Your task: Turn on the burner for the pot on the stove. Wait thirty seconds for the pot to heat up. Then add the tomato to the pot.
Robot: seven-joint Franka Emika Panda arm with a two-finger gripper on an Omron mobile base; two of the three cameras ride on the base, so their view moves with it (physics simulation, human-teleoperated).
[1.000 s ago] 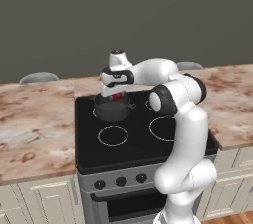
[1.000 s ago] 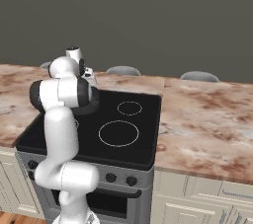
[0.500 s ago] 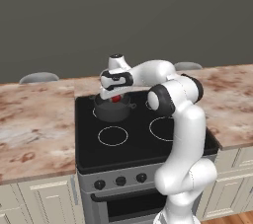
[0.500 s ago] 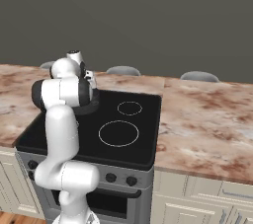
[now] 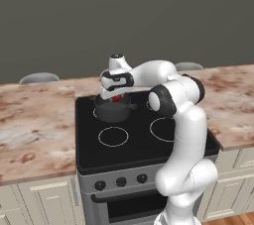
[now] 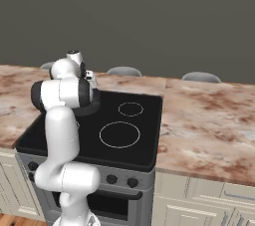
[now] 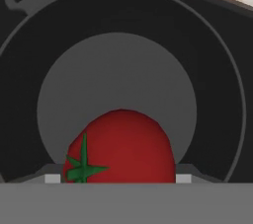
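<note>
The stove [image 5: 139, 142] has a flat black glass top marked with white rings, a grey steel front and a row of black knobs [image 5: 121, 182]; marbled brown tabletop [image 5: 34, 125] runs to either side of it, over cream cabinet doors [image 5: 39, 206]; the pot [image 5: 113, 110], small, round and dark grey with short side handles, stands at the back left of the glass in the left base view, on the burner [image 5: 95, 112], whose thin white outline shows just past the pot's base; the white arm reaches from the front of the stove up and over to the pot, and the gripper [image 5: 115, 98] hangs straight above the pot's opening; the tomato [image 5: 116, 98], a small glossy red ball, sits between the fingers there, held over the pot and above its rim; in the hand view the tomato [image 7: 121, 146], with a green stem star on its lower left, lies at the bottom of the picture between the two finger tips, which press at its two sides, so the gripper is clamped on the tomato; beyond it the pot [image 7: 217, 94] shows its lighter grey floor, its dark wall and one loop handle at the upper left; in the right base view the stove [image 6: 142, 135] shows two further white rings, and the arm stands in front of the pot; three grey rounded shapes [image 6: 200, 77] rise behind the tabletop against the dark wall.
</note>
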